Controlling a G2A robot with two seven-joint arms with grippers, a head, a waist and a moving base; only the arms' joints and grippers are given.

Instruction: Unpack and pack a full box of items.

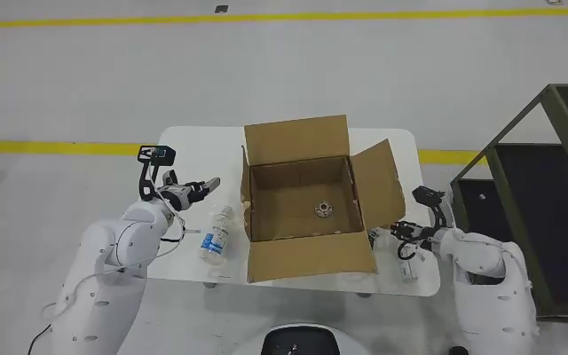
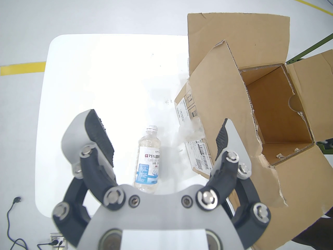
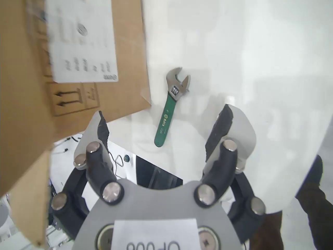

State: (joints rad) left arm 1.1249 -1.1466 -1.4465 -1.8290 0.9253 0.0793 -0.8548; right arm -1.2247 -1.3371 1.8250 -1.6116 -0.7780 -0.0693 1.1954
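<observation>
On the table [image 1: 195, 146], a box [image 1: 306, 257] was flanked by a flat-lying bottle [image 1: 216, 234] near the open left gripper [image 2: 159, 119] and a wrench [image 3: 170, 105] near the open right gripper [image 3: 163, 114]; a nudged bottle could be rolled off.

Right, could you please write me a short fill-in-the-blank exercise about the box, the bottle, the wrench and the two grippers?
1. The clear bottle lies on the table on its ____.
2. The wrench beside the cardboard box has a ____ handle.
3. The small round metal part lies ____ the box.
4. The left gripper and the right gripper both have their fingers ____, holding nothing.

Missing words: side; green; inside; open.
</observation>
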